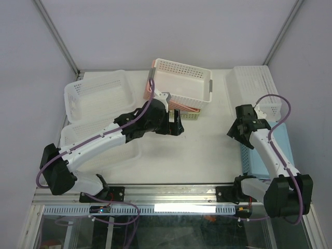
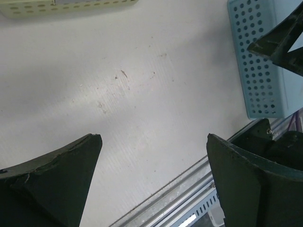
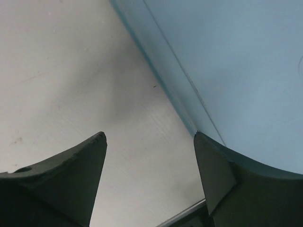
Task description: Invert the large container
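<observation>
The large white perforated container with grey handles stands upright, mouth up, at the back centre. It rests a little tilted on a pink basket and a green basket. My left gripper is open and empty just in front of the green basket, over bare table. The green basket's rim shows at the top of the left wrist view. My right gripper is open and empty, low beside the left edge of a light blue basket.
Two translucent white tubs lie at the left, partly under my left arm. A white perforated basket lies upside down at the back right, with the upside-down light blue basket in front of it. The table's metal front rail runs along the near edge.
</observation>
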### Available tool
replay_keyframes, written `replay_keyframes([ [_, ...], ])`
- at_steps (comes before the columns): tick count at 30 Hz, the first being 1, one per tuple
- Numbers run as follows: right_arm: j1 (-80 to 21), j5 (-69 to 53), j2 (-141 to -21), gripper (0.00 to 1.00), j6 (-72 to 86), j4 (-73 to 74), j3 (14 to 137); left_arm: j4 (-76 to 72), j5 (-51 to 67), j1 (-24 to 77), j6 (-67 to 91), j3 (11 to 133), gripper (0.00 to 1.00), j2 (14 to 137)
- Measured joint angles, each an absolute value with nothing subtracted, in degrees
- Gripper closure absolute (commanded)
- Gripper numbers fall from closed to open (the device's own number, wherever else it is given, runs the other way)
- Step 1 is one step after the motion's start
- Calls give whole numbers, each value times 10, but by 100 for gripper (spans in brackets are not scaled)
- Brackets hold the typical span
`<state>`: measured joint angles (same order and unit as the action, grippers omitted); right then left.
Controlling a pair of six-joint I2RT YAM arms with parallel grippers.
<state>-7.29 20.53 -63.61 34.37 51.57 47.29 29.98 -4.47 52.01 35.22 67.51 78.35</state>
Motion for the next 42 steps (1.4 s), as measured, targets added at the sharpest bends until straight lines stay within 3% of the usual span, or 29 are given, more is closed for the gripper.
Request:
replay_keyframes([
  [10,-51,249,-639,22,335,486,473,309,-44,520,336,705,1,797],
  [20,-81,-41,-568,23,297,314,485,330,-66,466,338,722,1,768],
  [31,-125,3,-871,23,303,248,741,347,-172,450,397,680,1,657],
  [33,-125,24,-928,32,301,253,779,347,-177,450,406,663,1,650],
  [35,-124,33,-971,49,297,258,801,351,-181,450,414,646,1,642],
  [39,-119,30,-1019,97,290,274,814,363,-192,450,427,628,1,626],
  [42,-118,16,-1007,100,282,283,814,364,-197,450,429,628,1,620],
])
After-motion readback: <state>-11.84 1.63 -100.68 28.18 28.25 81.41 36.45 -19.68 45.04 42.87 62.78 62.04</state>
